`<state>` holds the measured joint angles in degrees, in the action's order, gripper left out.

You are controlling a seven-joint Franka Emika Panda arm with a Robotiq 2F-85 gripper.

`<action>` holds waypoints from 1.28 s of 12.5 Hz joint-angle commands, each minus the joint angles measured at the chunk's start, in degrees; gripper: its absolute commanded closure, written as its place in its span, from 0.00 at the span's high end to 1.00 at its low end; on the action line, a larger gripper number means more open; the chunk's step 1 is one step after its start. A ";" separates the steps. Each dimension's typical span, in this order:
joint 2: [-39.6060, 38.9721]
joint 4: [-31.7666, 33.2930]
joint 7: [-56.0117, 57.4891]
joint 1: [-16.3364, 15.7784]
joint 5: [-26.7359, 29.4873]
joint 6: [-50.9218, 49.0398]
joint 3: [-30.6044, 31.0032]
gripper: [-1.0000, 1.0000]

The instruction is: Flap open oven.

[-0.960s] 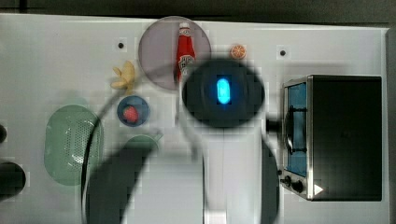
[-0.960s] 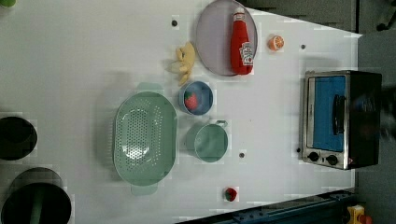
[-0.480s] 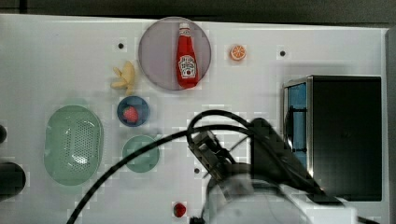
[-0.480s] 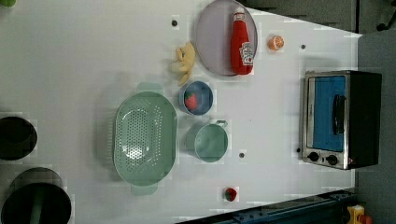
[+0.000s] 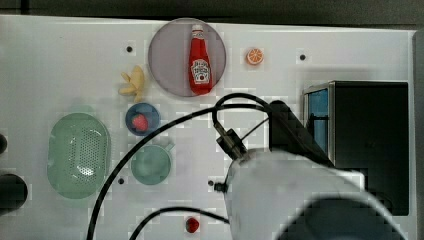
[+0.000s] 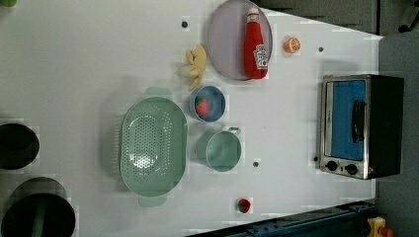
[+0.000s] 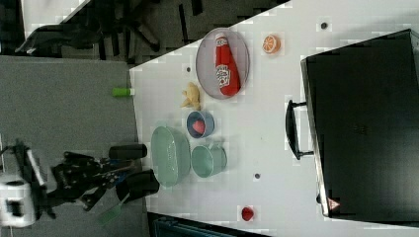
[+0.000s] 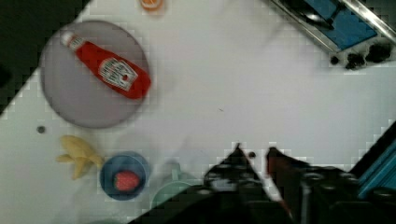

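While the arm (image 5: 300, 200) hung over the middle of the table a moment ago in the top view, it has since drawn back and now bulks at the top view's lower right, its pale housing covering the near corner of the oven (image 5: 370, 140), which sits at the top view's right edge with its blue glass front turned toward the rest of the table (image 5: 65, 60). From the left view, the oven (image 6: 360, 126) stands at the left view's right side, clear of the dark blur that crossed it earlier, and its door is still flat against the frame, the dark bar handle (image 6: 356, 121) untouched and the knobs (image 6: 341, 168) in a row beside it. From the right view, the oven (image 7: 365, 123) is a black box at the right view's right, its handle (image 7: 291, 131) standing out toward the cups and bowls, and I see no gap at the door. At the wrist view, the gripper (image 8: 254, 153) has its fingers drawn nearly together with nothing between them, and the oven (image 8: 345, 32) front lies well apart from them, across bare table. To my eye the retreat means the flap has not been started: the arm would have to come back to the handle before the door can be pulled down.
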<state>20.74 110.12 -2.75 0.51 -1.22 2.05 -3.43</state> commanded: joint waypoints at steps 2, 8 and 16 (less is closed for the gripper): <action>0.62 4.56 9.27 0.10 0.27 -0.64 -0.20 0.17; 0.52 11.77 37.44 1.43 -5.23 8.07 -5.37 0.17; -4.97 18.82 52.88 2.30 -5.94 25.98 -15.77 0.17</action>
<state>16.52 127.91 43.00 2.37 -6.93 27.31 -18.97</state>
